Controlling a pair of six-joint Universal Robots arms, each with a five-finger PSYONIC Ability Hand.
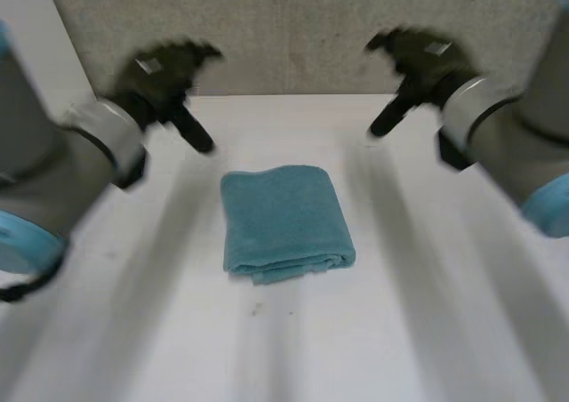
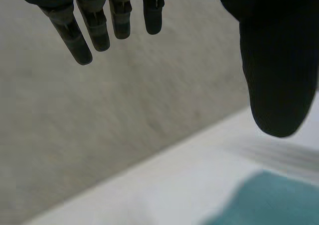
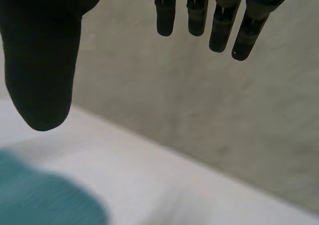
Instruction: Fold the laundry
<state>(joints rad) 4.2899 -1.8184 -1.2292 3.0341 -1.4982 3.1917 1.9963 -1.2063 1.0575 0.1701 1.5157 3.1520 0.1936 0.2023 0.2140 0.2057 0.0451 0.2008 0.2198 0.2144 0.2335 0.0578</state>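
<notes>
A teal towel [image 1: 286, 221] lies folded into a small thick rectangle in the middle of the white table [image 1: 400, 331]. My left hand [image 1: 164, 77] hovers above the table's far left, open with straight fingers [image 2: 82, 36] and nothing in it. My right hand [image 1: 418, 60] hangs raised at the far right, open as well, fingers [image 3: 219, 21] spread and empty. Both hands are apart from the towel. A teal corner of the towel [image 2: 271, 202] lies beyond my left thumb, and another corner of the towel [image 3: 45, 197] sits below my right thumb.
A grey speckled wall [image 1: 293, 28] rises right behind the table's far edge, close to both hands. White tabletop surrounds the towel on every side.
</notes>
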